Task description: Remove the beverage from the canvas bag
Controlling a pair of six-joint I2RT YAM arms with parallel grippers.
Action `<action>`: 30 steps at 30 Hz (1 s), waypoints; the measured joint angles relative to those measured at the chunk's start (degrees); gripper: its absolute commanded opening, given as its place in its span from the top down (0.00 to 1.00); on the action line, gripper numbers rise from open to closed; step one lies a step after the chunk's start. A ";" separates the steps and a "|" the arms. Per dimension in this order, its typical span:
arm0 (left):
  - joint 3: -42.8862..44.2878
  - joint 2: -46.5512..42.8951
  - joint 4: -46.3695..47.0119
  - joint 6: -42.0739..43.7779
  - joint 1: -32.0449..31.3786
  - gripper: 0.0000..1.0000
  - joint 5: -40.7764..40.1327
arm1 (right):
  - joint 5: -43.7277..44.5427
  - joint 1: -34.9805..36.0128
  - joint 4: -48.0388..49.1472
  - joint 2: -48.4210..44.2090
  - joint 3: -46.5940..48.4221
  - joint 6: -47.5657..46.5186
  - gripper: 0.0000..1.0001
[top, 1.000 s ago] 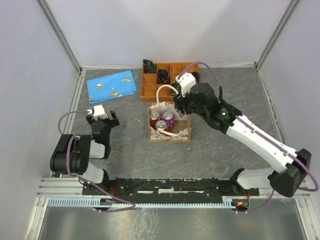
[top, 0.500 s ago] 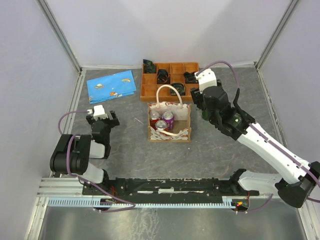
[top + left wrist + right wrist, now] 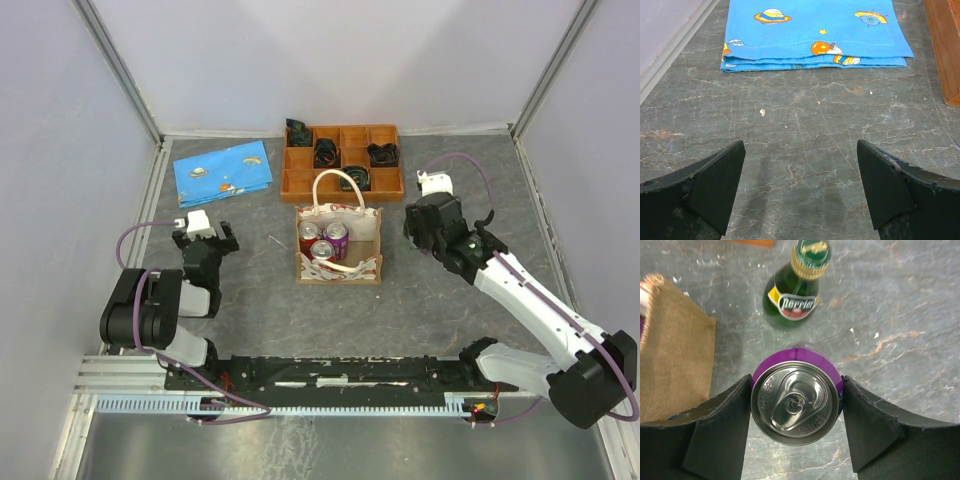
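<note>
Your right gripper (image 3: 796,407), pinching a purple aluminium drink can (image 3: 790,371), has swung from over the cream canvas bag (image 3: 340,268) to its right; that beverage looks out, only lowering and release remain.

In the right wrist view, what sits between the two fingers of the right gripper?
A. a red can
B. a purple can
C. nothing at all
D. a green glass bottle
B: the purple can, seen from above, fills the gap between the fingers of the right gripper; the green bottle stands apart beyond it.
</note>
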 measured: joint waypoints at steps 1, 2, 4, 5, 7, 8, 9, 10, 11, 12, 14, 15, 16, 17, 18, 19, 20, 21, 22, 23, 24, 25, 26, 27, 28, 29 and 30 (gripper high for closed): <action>0.00 0.00 0.00 0.00 0.00 0.01 -0.02 | -0.70 -0.26 0.11 -0.04 -1.05 0.70 1.00; 0.00 0.00 0.00 0.00 0.00 0.01 0.00 | -1.36 -0.37 0.26 -0.04 -2.10 1.31 1.00; 0.00 0.00 0.00 0.00 0.00 0.01 0.00 | -2.47 -0.48 0.31 -0.04 -3.93 2.58 1.00; 0.00 0.00 0.00 0.00 0.00 0.01 0.00 | -2.91 -0.52 0.31 -0.02 -4.52 3.04 1.00; 0.00 0.00 0.00 0.00 0.00 0.01 0.00 | -3.52 -0.68 0.50 0.28 -5.46 4.15 1.00; 0.00 0.00 0.00 0.00 0.00 0.01 -0.02 | -3.67 -0.70 0.74 0.63 -5.68 4.57 1.00; 0.00 0.00 0.00 -0.02 0.00 0.01 0.00 | -3.87 -0.72 1.20 1.01 -5.88 4.94 1.00; 0.00 0.00 0.00 0.00 0.00 0.01 0.00 | -4.15 -0.79 1.88 1.38 -6.12 5.31 1.00; 0.00 0.00 0.00 0.00 0.00 0.01 0.00 | -4.59 -0.90 2.47 1.68 -6.40 5.77 1.00; 0.00 0.00 0.00 0.00 0.00 0.01 0.00 | -4.94 -1.01 3.10 1.90 -6.75 6.12 1.00; 0.00 0.00 0.00 0.00 0.00 0.01 0.00 | -5.68 -1.20 4.52 2.14 -7.61 6.80 1.00; 0.00 0.00 0.00 0.00 0.00 0.01 0.00 | -6.14 -1.38 5.42 2.34 -8.20 7.15 1.00; 0.00 0.00 0.00 0.00 0.00 0.01 0.00 | -6.45 -1.49 6.21 2.60 -8.70 7.41 1.00; 0.00 0.00 0.00 0.00 0.00 0.01 0.00 | -6.62 -1.60 6.91 2.95 -9.18 7.67 1.00; 0.00 0.00 0.00 0.00 0.00 0.01 -0.02 | -6.84 -1.73 7.58 3.34 -9.60 7.82 1.00; 0.00 0.00 0.00 0.00 0.00 0.01 0.00 | -7.06 -1.88 8.11 3.91 -9.92 8.02 1.00; 0.00 0.00 0.00 0.00 0.00 0.01 -0.02 | -7.23 -2.10 8.57 4.74 -10.12 8.26 1.00; 0.00 0.00 0.00 0.00 0.00 0.01 -0.02 | -7.34 -2.23 8.92 5.42 -10.23 8.37 0.99; 0.00 0.00 0.00 0.00 0.00 0.01 0.00 | -7.43 -2.27 9.25 6.03 -10.29 8.50 0.95; 0.00 0.00 0.00 0.00 0.00 0.01 0.00 | -7.45 -2.43 9.55 6.56 -10.36 8.70 0.91; 0.00 0.00 0.00 0.00 0.00 0.01 -0.02 | -7.45 -2.54 9.84 6.86 -10.49 8.79 0.88; 0.00 0.00 0.00 0.00 0.00 0.01 -0.02 | -7.45 -2.60 10.14 7.13 -10.60 8.94 0.84; 0.00 0.00 0.00 0.00 0.00 0.01 -0.02 | -7.43 -2.64 10.40 7.37 -10.69 9.16 0.81; 0.00 0.00 0.00 0.00 0.00 0.01 0.00 | -7.41 -2.64 10.60 7.48 -10.73 9.29 0.79; 0.00 0.00 0.00 0.00 0.00 0.01 -0.02 | -7.39 -2.69 10.88 7.54 -10.82 9.46 0.74; 0.00 0.00 0.00 0.00 0.00 0.01 -0.02 | -7.37 -2.71 11.06 7.54 -10.88 9.70 0.69; 0.00 0.00 0.00 0.00 0.00 0.01 0.00 | -7.37 -2.73 11.23 7.54 -10.97 9.94 0.59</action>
